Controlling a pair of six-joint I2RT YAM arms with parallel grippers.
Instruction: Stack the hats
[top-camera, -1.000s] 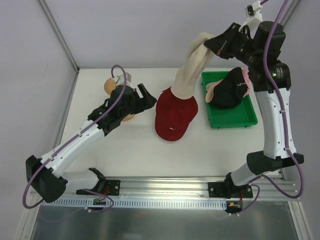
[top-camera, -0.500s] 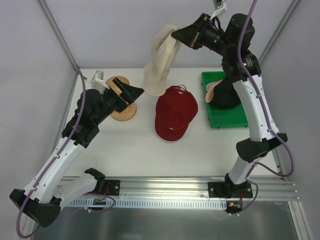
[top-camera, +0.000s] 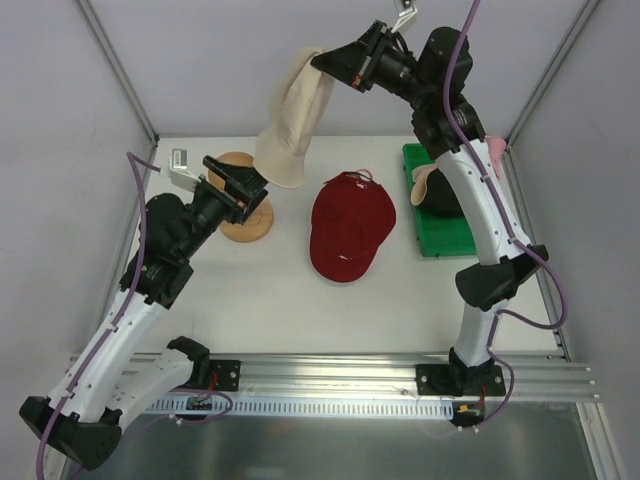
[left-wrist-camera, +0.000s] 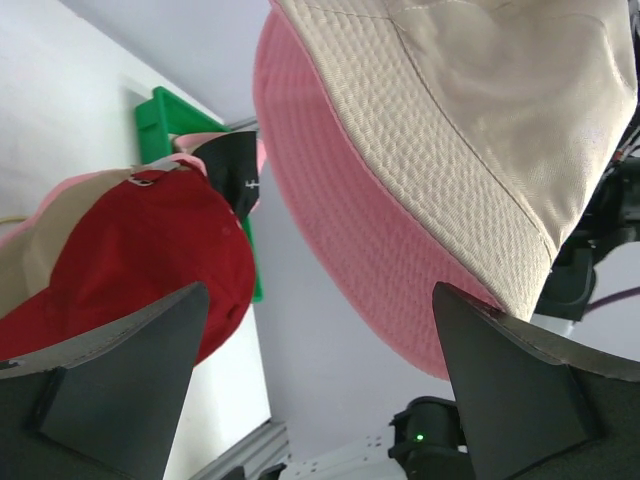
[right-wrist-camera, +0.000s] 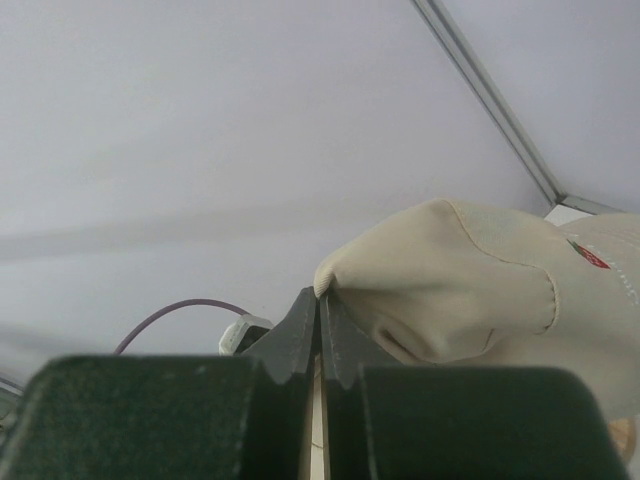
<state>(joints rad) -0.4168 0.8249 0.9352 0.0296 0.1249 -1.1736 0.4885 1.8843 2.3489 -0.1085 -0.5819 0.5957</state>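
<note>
**A:** What's moved?

**B:** The right gripper, pinched shut on the crown of the cream bucket hat, has swung it away from above the red cap. It now dangles at that cap's 11 o'clock, over the wooden stand.

**A:** And the left gripper?

**B:** It has spread wide and risen just under the brim, probably to steady the hat. The black hat waits in the green tray at 3 o'clock.

Red cap, cream bucket hat pink inside
</note>
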